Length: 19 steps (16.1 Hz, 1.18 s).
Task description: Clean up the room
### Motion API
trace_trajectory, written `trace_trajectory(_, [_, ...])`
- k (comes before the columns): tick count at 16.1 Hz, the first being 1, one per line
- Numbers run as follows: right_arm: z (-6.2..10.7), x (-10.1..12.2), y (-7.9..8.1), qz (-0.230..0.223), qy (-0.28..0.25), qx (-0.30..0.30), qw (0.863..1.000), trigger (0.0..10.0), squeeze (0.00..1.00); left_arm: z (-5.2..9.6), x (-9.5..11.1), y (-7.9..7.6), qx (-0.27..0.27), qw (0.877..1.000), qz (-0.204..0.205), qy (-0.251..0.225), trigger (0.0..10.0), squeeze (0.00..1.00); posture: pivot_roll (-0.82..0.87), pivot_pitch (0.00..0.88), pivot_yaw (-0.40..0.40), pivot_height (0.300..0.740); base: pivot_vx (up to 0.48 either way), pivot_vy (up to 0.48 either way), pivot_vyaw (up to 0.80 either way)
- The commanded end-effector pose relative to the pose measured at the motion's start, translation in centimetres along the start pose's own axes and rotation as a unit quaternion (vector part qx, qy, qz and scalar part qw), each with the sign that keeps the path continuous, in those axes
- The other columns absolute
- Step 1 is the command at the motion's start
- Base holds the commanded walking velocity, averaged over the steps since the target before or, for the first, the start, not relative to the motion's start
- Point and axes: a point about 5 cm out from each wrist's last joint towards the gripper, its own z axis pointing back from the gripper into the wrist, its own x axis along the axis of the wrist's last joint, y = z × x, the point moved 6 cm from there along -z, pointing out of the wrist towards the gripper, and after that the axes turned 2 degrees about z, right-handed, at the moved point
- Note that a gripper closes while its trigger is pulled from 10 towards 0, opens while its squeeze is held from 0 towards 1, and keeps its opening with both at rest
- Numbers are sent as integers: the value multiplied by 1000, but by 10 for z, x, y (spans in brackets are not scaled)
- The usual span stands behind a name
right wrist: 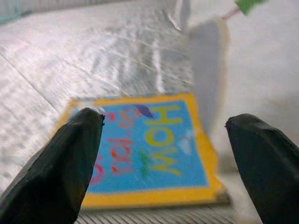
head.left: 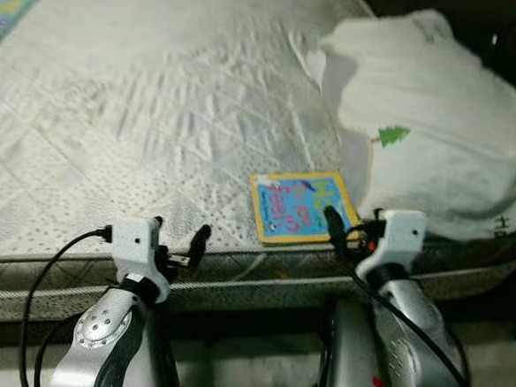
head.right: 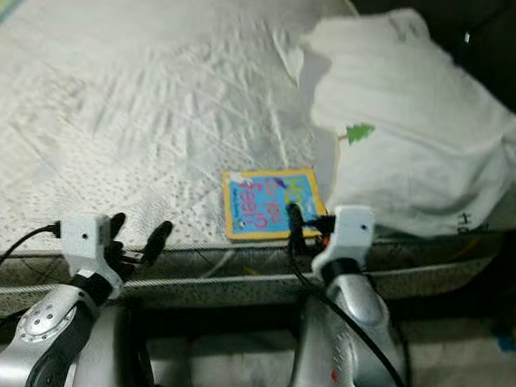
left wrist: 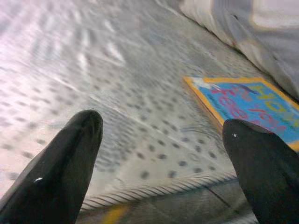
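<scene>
We are lining up to pick the picture book (right wrist: 147, 149), flat on the mattress (head.left: 139, 123) edge just ahead of our spread right gripper (right wrist: 163, 163), which next must advance and straddle it; our left gripper (left wrist: 163, 163) waits spread alongside.

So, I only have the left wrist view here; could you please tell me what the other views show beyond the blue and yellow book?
Observer: The flat blue book with the yellow border lies near the edge of the pale quilted mattress, beside a white fabric bundle with a small green tree print.
Operator: Where is the right end effector?
Observer: The right end effector is open, lined up on the book's near edge, not touching.
Operator: And my left one?
Observer: The left end effector sits at the mattress edge, left of the book.
</scene>
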Motion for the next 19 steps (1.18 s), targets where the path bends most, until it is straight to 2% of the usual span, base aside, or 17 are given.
trace_trajectory(1, [-4,5,2,-14,-12,3,1000,10000,0,-3,6,7,17,1000,-17,-16,10000,1000,-83,0,39,477,0,0,0])
trace_trajectory(2, [-8,9,3,-15,-20,3,1000,10000,0,-7,10,8,21,999,-30,-27,10000,1000,-83,0,39,477,0,0,0])
trace_trajectory(6, [-24,19,3,-37,-40,4,998,10000,0,-19,24,20,58,996,-18,-67,10000,1000,-85,0,35,490,0,0,0])
trace_trajectory(7, [-28,24,6,-39,-49,9,998,10000,0,-20,26,28,81,994,-18,-74,10000,922,-82,0,37,505,0,0,0])
trace_trajectory(8, [-31,27,8,-43,-55,15,997,10000,0,-20,27,30,90,993,-19,-77,10000,0,-81,0,39,514,0,0,0])
trace_trajectory(12, [-37,33,8,-56,-67,11,996,10000,0,-20,26,32,98,992,-13,-81,10000,0,-70,0,43,558,0,0,0])
trace_trajectory(14, [-38,32,10,-61,-69,12,996,10000,0,-20,26,36,110,990,-27,-79,10000,0,-68,0,43,577,0,0,0])
trace_trajectory(16, [-38,30,11,-64,-69,14,996,10000,0,-18,26,49,148,984,-60,-77,10000,0,-61,0,50,596,0,0,0])
trace_trajectory(17, [-37,27,11,-66,-67,11,996,10000,0,-20,26,53,142,985,-71,-75,10000,0,-57,0,52,610,0,0,0])
trace_trajectory(19, [-36,24,10,-68,-64,7,996,10000,0,-21,26,53,125,987,-66,-73,10000,0,-58,0,52,625,0,0,0])
